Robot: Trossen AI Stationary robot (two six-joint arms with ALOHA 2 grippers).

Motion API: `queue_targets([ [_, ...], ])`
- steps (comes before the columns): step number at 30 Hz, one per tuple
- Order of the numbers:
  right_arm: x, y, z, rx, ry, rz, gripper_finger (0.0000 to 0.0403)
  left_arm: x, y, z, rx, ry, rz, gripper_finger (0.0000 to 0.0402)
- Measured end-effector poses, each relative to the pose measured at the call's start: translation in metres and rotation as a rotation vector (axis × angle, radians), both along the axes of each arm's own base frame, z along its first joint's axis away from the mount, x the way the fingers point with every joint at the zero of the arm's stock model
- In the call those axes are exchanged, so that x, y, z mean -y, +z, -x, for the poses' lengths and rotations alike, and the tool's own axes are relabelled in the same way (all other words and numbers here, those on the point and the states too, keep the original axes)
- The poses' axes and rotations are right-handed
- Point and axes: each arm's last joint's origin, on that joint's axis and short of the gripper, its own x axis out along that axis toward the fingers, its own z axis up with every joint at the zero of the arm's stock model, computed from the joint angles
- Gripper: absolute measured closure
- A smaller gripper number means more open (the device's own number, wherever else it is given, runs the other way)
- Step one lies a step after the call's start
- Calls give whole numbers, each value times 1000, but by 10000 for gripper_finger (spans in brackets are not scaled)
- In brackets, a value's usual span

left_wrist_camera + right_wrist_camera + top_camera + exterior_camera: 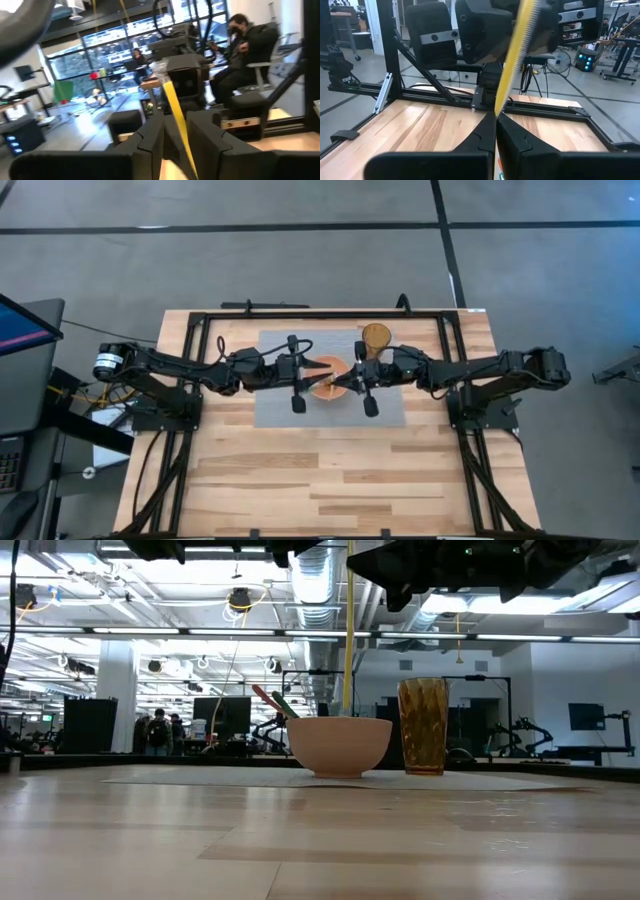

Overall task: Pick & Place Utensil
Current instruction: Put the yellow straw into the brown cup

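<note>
A long yellow utensil [348, 630] stands upright over the pinkish bowl [339, 745] on the grey mat; its lower end drops behind the bowl's rim. A red and a green utensil [272, 700] lean out of the bowl. My right gripper [496, 117] is shut on the yellow utensil above the bowl [328, 386]. My left gripper [175, 137] faces it from the left, open by a narrow gap. The yellow utensil [176, 117] passes between its fingers, with dark space showing on one side. An amber cup [376, 335] stands on the mat's far right part. My right gripper pinches the yellow utensil's shaft [501, 102] between its two fingers, which come level from the table's right and lie across it. The utensil stands upright and rises above the fingers with a slight tilt. Its lower part hangs toward the bowl.
The grey mat [275, 405] lies at the table's far middle, inside a black frame [320, 313]. Both arms meet over the bowl. The amber cup [424, 726] stands close to the bowl's right. Bare wooden tabletop [330, 480] spreads toward the near edge. A seated person [245, 50] is beyond the table.
</note>
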Motion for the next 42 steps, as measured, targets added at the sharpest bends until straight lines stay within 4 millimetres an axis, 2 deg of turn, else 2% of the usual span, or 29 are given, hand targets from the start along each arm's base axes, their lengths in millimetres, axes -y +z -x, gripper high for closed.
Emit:
queue_targets([
  [6, 0, 0, 0, 0, -11, -1, 402, -2, 0, 1, -2, 66, -15, 300],
  [10, 3, -1, 0, -8, -91, -10, 402, 1, 1, 1, 0, 59, -17, 286],
  [15, 6, -4, 0, -38, -211, -22, 402, 6, 0, 1, -4, 43, -17, 255],
  [23, 6, 1, 4, -23, -214, -20, 402, 3, 8, 9, -7, 105, -9, 207],
  [27, 4, 14, 17, 17, -225, 52, 402, 4, 23, 26, -18, 105, -7, 204],
  [30, 5, 28, 32, 80, -301, 97, 402, 5, 32, 40, -46, 93, 9, 205],
  [36, 10, 50, 68, 129, -640, 120, 401, 8, 41, 60, -87, 72, 23, 207],
  [39, 14, 51, 83, 76, -841, 102, 401, 8, 41, 62, -97, 68, 23, 207],
  [42, 16, 47, 91, 20, -927, 87, 401, 8, 40, 60, -104, 70, 22, 207],
])
